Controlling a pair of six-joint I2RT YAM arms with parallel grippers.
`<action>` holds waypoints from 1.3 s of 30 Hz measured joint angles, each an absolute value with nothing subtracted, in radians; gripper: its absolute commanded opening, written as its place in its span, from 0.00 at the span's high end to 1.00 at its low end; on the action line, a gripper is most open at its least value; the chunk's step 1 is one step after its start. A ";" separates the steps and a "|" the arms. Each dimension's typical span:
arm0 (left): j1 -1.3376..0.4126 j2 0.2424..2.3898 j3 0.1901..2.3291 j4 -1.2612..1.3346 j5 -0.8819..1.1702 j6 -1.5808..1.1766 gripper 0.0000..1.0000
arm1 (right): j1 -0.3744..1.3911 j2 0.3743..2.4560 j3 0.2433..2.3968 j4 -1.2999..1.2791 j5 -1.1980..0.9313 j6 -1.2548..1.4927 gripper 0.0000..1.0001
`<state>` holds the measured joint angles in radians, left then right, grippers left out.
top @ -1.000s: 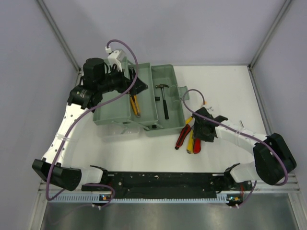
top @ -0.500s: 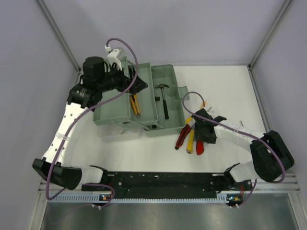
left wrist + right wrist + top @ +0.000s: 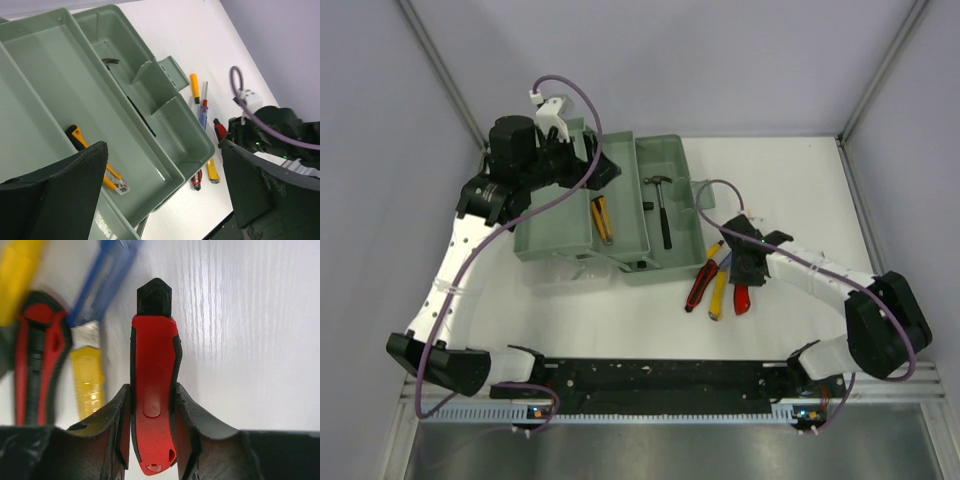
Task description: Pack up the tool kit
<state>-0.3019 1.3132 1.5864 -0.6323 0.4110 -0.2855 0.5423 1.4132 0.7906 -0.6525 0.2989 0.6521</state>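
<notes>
The grey-green toolbox [image 3: 665, 150] stands open at the back left. A black hammer [image 3: 663, 212] lies in its right tray and a yellow-and-black-handled tool [image 3: 602, 220] in the middle one. My left gripper [image 3: 588, 165] hovers over the box, open and empty; in its wrist view [image 3: 160, 195] the tray [image 3: 170, 165] lies between the fingers. On the table right of the box, my right gripper [image 3: 744, 282] is shut on a red-handled tool [image 3: 153, 385], whose handle [image 3: 741, 298] sticks out toward me. The jaws press both sides of the handle [image 3: 152, 440].
Beside the held tool lie a red-and-black-handled tool [image 3: 700, 286], a yellow handle [image 3: 718, 298], a blue screwdriver [image 3: 726, 262] and a yellow screwdriver [image 3: 196, 85]. Purple cables loop over both arms. Grey walls bound the white table [image 3: 790, 180].
My right gripper has shifted slightly toward the box and closed on the red handle. The left gripper has lifted a little over the toolbox and stays open.
</notes>
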 measured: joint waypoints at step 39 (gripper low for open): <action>-0.296 1.056 1.539 -0.669 -0.091 -0.361 0.02 | 0.738 2.160 2.033 -0.309 0.072 0.492 0.75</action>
